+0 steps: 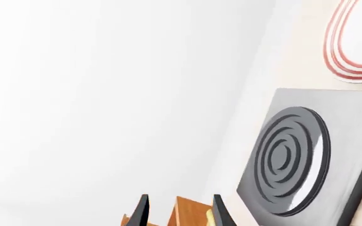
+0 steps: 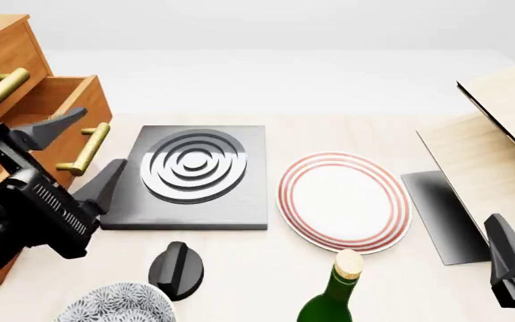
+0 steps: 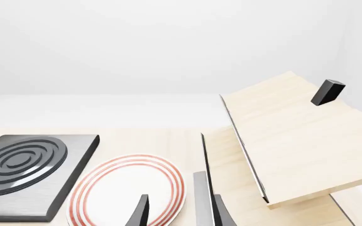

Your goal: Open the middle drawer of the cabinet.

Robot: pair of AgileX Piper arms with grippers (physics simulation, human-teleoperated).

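1. The black left gripper is spread wide, holding nothing. In the front view its two pointed fingers sit either side of the brass bar handle of the middle drawer, one above and one below. I can't tell if either finger is touching the bar.

2. That orange-brown wooden middle drawer is at the far left of the desk. It looks pulled partway out of the tall orange-brown wooden cabinet, because you can see down into its open box. So I'd guess the job is mostly done or close to it.

3. Just right of the handle lies a grey square slab with raised black rings. Beyond it sits a white plate with red rim stripes.

4. The black right gripper hangs low near the front right, fingers apart and empty, near the pale wooden box with black edge.

5. What could go wrong, in my opinion: if the left gripper pulls without closing, the bar slips out. A swing sideways could clip the slab or the black knob-like thing by the patterned bowl.
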